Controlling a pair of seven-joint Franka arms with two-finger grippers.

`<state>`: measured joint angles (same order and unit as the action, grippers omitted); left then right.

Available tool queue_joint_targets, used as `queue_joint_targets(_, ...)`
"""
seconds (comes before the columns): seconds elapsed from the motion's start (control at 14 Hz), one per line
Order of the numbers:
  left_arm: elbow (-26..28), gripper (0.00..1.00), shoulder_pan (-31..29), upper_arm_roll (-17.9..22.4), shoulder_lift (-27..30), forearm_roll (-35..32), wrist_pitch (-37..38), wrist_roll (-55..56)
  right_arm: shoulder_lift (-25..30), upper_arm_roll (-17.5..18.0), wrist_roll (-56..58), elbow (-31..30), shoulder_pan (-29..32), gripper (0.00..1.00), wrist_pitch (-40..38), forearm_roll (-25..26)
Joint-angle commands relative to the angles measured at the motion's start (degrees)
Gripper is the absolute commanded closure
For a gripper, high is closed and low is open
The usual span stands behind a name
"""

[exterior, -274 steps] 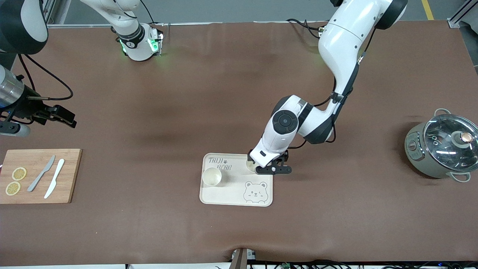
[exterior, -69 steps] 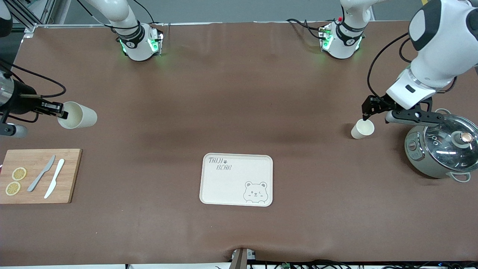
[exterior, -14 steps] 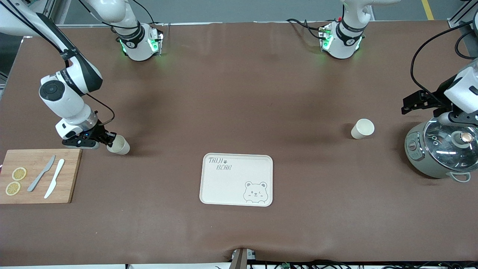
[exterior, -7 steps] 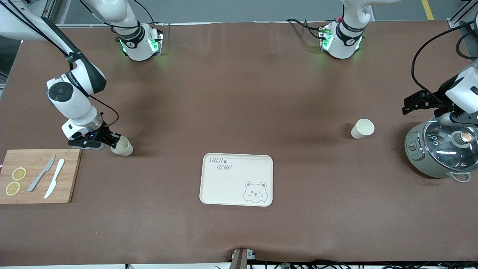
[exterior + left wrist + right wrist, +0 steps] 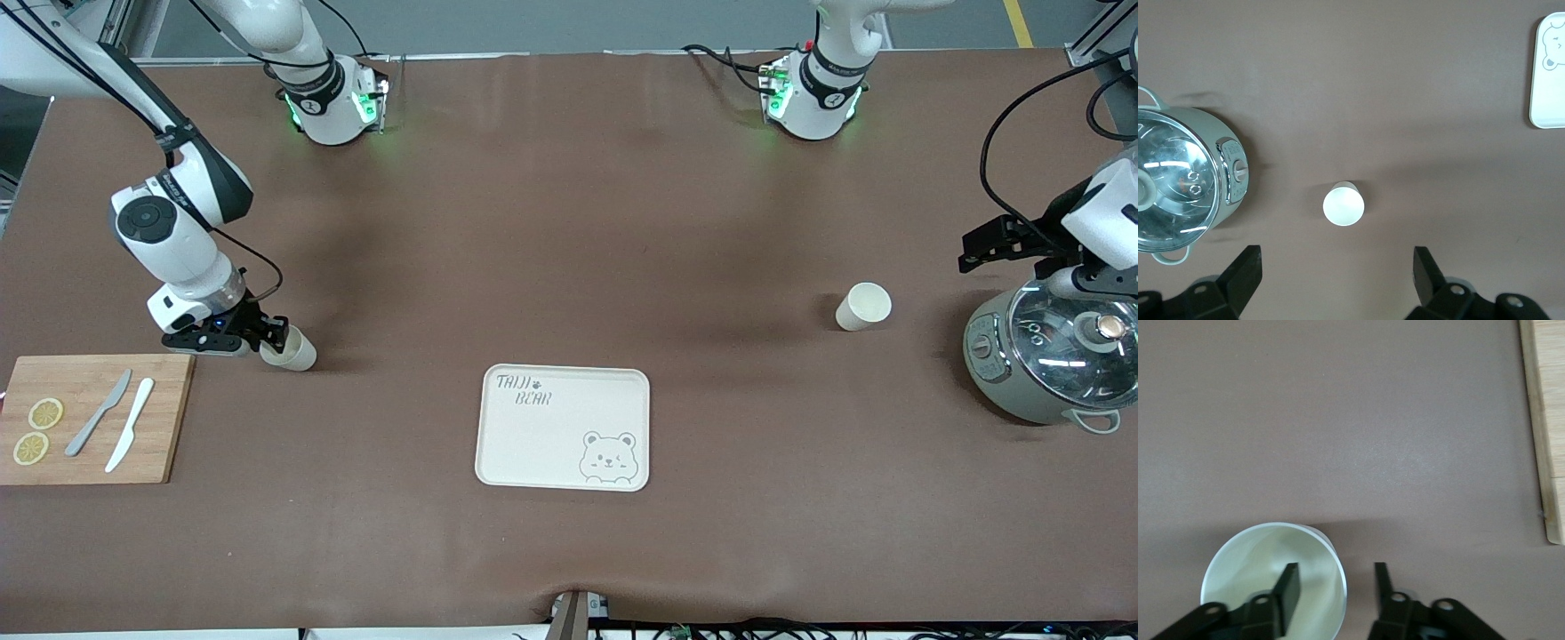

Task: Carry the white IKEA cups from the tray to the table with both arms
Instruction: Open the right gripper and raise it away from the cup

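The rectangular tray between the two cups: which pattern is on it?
Cream tray printed with a bear face and "TAIJI BEAR" lettering; clearest in the front view.

Bear tray point(image 5: 564, 427), lidded pot point(image 5: 1053, 360), cutting board point(image 5: 93, 418) with knives.

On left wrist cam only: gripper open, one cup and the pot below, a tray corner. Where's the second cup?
Observer: The second cup stands on the table toward the right arm's end, beside a corner of the cutting board.
Operator: Right gripper holding it?
Observer: No. The right gripper is open across the rim, one finger inside the cup and one outside, with a gap to the wall on each side.
Operator: Anything on that board?
Observer: A grey knife, a white knife and two lemon slices.
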<state>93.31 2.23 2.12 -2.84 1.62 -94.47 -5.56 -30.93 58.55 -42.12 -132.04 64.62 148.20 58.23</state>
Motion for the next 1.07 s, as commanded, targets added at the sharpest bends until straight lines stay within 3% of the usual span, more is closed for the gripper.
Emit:
queue_joint_targets(0.0,-1.6,0.00,0.8,0.8,-0.7,1.0,1.2,0.2,-0.2,-0.5,-1.7,0.3,-0.1,0.00,0.6,2.1)
queue_joint_targets(0.21,-1.6,0.00,0.8,0.7,-0.7,1.0,1.2,0.4,0.7,0.4,-0.9,0.6,1.1,0.00,0.0,2.3)
queue_joint_targets(0.43,-1.6,0.00,0.8,0.6,-0.7,1.0,1.2,0.3,1.8,6.1,-0.7,0.7,5.6,0.00,-2.2,2.3)
queue_joint_targets(0.64,-1.6,0.00,0.8,0.6,-0.7,0.9,1.0,0.4,1.3,21.3,0.5,2.9,15.2,0.00,-14.7,1.3)
queue_joint_targets(0.78,-1.6,0.00,0.8,0.6,-0.7,0.9,0.9,0.4,1.1,28.6,3.2,5.5,19.2,0.00,-21.2,-3.9)
queue_joint_targets(1.0,-1.6,0.00,0.7,0.6,-0.7,1.0,0.6,0.4,1.1,36.0,6.0,11.6,20.6,0.00,-32.7,-10.8)
